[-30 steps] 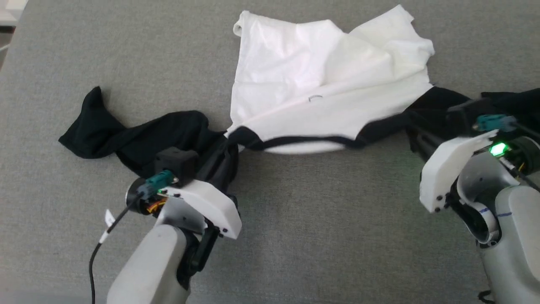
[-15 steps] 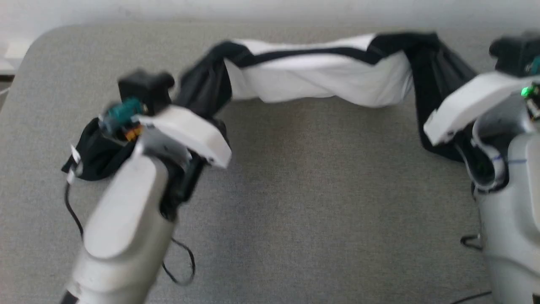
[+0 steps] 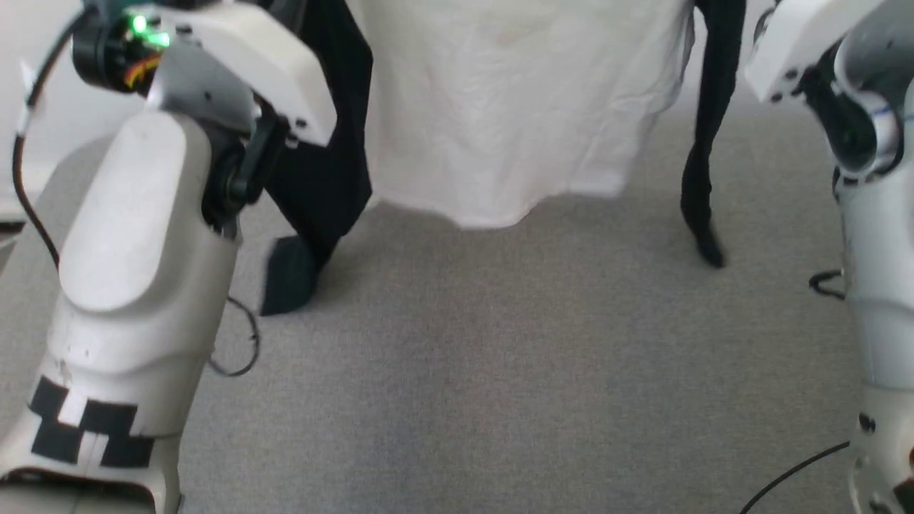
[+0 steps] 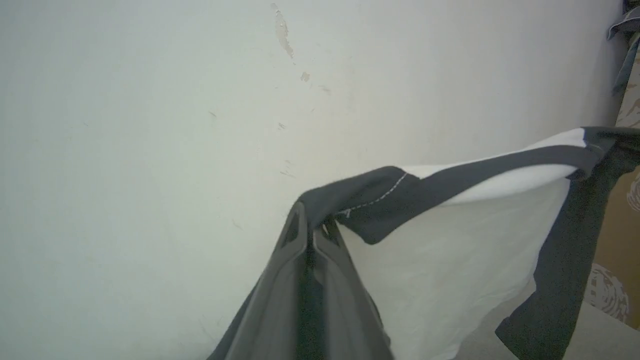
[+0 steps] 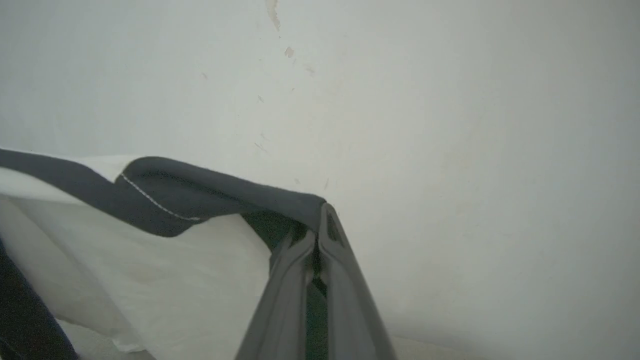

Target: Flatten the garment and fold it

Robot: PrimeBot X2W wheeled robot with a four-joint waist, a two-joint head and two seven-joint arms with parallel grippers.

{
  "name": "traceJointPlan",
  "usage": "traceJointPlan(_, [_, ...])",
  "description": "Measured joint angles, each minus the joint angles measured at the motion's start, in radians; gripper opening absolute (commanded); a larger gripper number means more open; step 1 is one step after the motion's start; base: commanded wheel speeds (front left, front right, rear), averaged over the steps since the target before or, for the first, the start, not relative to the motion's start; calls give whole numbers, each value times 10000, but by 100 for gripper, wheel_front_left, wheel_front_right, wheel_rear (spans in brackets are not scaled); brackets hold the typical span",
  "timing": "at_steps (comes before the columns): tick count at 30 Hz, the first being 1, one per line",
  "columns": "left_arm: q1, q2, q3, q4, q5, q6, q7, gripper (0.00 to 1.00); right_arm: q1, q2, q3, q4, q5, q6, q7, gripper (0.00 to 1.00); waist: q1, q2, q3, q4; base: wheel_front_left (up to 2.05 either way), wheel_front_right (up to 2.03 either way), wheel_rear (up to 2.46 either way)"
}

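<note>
- Head view, change: a second ago the garment (image 3: 514,107) lay bunched toward the far edge of the tabletop (image 3: 500,371), with a gripper at each black sleeve. Both arms are now raised and the shirt hangs between them like a curtain. The camera has also tilted, so part of the shift belongs to the view.
- Head view, now: the white body spreads across the top centre, its hem free above the middle of the tabletop. One black sleeve trails down beside the left forearm (image 3: 143,214), and its end appears to rest on the surface. The other hangs thin near the right forearm (image 3: 871,178); whether its tip touches the surface cannot be told.
- Left wrist view: the left gripper (image 4: 312,222) has its fingers pressed together on black shoulder fabric beside a stitched seam. The white panel falls away below, with a pale wall (image 4: 150,125) behind.
- Right wrist view: the right gripper (image 5: 319,220) is likewise clamped on the opposite black shoulder, and the cloth between the two grips is drawn fairly taut.
- Reading: the lift probably lets the shirt's own weight pull out the creases, so this is the flattening step and folding has not begun. Lowering it hem first should lay it flat, though the trailing sleeves may land crumpled.
</note>
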State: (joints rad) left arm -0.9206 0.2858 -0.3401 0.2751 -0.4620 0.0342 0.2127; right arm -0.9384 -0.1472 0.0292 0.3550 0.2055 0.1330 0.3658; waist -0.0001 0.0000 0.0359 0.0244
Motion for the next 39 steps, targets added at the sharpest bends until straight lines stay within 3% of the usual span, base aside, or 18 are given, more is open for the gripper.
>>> traceJointPlan(7, [-801, -138, -36, 823, -88, -33, 539, 0, -981, 171, 140, 1195, -196, 0, -82, 0, -1, 0, -721, -166, 0, 0, 0])
traceJointPlan(16, [-1871, -301, 163, 1595, -169, 301, 598, 0, -2260, 619, 414, 2286, -403, -4, -157, 0, -1, 0, -925, -429, 0, 0, 0])
traceJointPlan(27, [-3266, -61, 288, 1900, 138, 579, 165, 0, -3936, 913, 581, 3315, -754, -4, -426, 0, 2, 0, 188, -539, 0, 0, 0])
traceJointPlan(39, [-6147, -82, 746, 2207, 566, 1097, -1298, 0, -6827, 1037, -408, 4086, -1273, 2, -1735, 0, 5, 0, 2334, -629, 0, 0, 0])
